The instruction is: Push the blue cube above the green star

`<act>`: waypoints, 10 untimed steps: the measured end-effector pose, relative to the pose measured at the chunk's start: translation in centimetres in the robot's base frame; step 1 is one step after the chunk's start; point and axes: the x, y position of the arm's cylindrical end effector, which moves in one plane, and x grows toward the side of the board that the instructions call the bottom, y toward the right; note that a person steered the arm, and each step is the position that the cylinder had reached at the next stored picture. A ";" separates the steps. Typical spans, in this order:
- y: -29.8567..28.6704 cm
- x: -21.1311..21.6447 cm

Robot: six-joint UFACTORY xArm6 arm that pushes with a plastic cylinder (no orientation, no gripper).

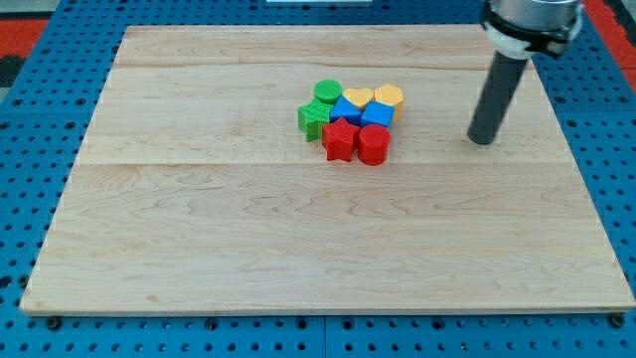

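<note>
Rod (500, 94) comes down from the view's top right corner, dark and nearly upright, with a white collar high on it. There is no grasping hand on this arm, so nothing is held; my tip (482, 140) rests on the bench (298, 249) well to the view's right of the blocks, touching none of them.

All the blocks sit in one tight cluster a little above the bench's middle. The green star (313, 118) is at the cluster's left edge, with the green cylinder (328, 92) just above it. A blue triangle (346, 109) lies just right of the star; the blue cube (377, 114) sits further right. The yellow heart (358, 96) and yellow hexagon (389, 96) line the top. The red star (340, 140) and red cylinder (373, 145) form the bottom row.

Bare wood lies between my tip and the cluster, and wide bare wood spreads left and below.
</note>
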 end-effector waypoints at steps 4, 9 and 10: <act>-11.0 2.0; -23.9 -8.0; -21.9 -7.3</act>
